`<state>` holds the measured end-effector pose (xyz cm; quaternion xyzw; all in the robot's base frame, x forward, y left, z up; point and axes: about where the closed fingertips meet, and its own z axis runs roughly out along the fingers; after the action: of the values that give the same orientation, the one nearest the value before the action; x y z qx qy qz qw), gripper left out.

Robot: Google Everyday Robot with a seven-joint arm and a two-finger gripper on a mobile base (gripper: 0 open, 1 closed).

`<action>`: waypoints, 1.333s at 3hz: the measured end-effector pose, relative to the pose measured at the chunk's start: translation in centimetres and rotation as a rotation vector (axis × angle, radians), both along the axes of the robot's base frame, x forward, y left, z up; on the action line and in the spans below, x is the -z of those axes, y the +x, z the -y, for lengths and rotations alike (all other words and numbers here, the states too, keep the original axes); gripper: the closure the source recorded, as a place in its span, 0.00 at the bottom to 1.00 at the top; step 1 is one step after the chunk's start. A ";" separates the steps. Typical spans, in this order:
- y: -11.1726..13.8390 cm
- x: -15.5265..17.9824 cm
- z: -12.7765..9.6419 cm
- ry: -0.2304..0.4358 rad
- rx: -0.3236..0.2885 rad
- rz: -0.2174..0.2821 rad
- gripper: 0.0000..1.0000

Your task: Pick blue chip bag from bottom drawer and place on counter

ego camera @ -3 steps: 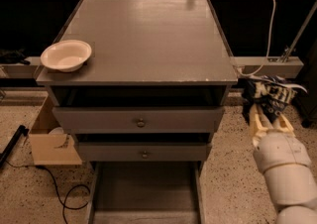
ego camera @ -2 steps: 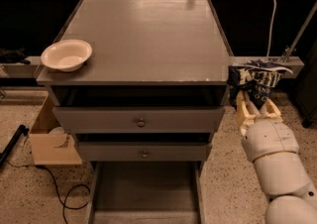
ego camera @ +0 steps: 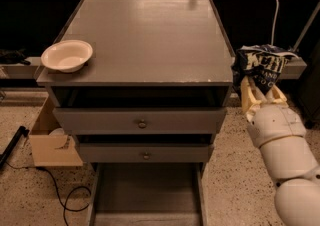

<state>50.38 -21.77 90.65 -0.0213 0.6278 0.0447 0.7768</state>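
Bowl (ego camera: 67, 55) sits on the counter's (ego camera: 145, 40) left corner. Bottom drawer (ego camera: 147, 195) is open and bare. Gripper (ego camera: 259, 81) is clamped on the blue chip bag (ego camera: 260, 65), just off the counter's right edge (roughly top height). Risk: bag catches the edge when swung in, or slips out of a thin pinch.

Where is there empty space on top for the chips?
The counter is bare everywhere except its front left corner, where the bowl sits. The gripper holds the blue chip bag just off the right edge, nearest the bare front right corner.
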 end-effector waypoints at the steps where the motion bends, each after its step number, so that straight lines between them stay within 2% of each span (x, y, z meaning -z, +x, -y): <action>1: 2.9 -3.3 -1.3 0.014 -0.092 0.030 1.00; 2: 4.8 -5.4 -2.6 0.009 -0.175 0.038 1.00; 3: 7.1 -7.2 -5.3 -0.076 -0.282 0.040 1.00; 4: 7.1 -6.3 -6.8 -0.110 -0.348 -0.007 1.00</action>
<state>57.51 -14.95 96.95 -0.1719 0.6189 0.1441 0.7528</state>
